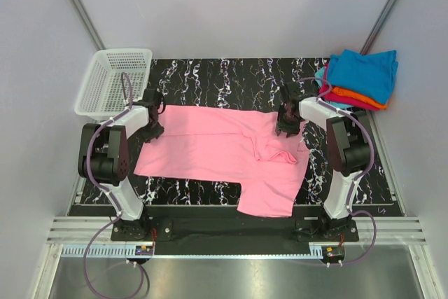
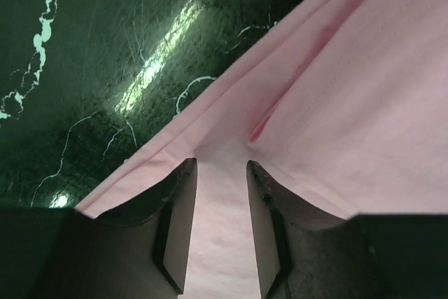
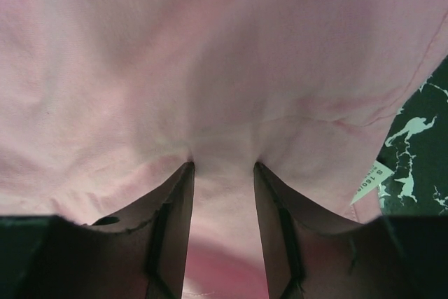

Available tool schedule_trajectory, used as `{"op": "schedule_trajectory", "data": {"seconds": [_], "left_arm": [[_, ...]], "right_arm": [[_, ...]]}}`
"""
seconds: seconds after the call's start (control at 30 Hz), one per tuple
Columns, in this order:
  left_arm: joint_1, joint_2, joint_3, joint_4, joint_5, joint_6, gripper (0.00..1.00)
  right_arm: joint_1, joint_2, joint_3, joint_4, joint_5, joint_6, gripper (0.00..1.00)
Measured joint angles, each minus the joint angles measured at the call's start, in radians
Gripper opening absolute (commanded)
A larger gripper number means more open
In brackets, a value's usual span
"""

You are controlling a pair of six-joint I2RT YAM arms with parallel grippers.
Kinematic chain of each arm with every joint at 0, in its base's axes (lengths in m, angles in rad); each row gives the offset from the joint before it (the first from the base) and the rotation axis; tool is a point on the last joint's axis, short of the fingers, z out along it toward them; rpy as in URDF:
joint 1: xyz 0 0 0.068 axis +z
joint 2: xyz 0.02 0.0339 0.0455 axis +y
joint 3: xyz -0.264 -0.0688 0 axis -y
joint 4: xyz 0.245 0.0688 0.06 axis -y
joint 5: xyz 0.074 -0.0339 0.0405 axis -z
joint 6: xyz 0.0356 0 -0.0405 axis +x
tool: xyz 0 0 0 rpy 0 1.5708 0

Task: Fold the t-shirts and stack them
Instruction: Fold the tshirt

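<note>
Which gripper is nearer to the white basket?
Left. The left gripper is at the pink shirt's end, just beside the basket. The right gripper is at the shirt's opposite end, near the stack.

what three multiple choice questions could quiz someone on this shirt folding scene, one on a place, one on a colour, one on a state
1. Where is the white basket?
A. far left corner of the table
B. far right corner
C. between the arm bases

2. What colour is the top shirt on the folded stack?
A. yellow
B. teal-blue
C. black

3. How is the pink shirt lying?
A. balled up
B. inside the basket
C. spread out on the table

Answers:
1 A, it stands at the far left edge, beyond the left arm.
2 B, teal-blue covers the orange and magenta layers.
3 C, it lies open across the dark marble top.
</note>
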Motion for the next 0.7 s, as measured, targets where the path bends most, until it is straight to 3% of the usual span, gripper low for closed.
{"op": "schedule_trajectory", "data": {"seconds": [0.7], "left_arm": [[0.021,0.035,0.016,0.111,0.174,-0.037,0.39]], "right_arm": [[-0.12,0.078,0.1,-0.03,-0.08,-0.021,0.42]]}}
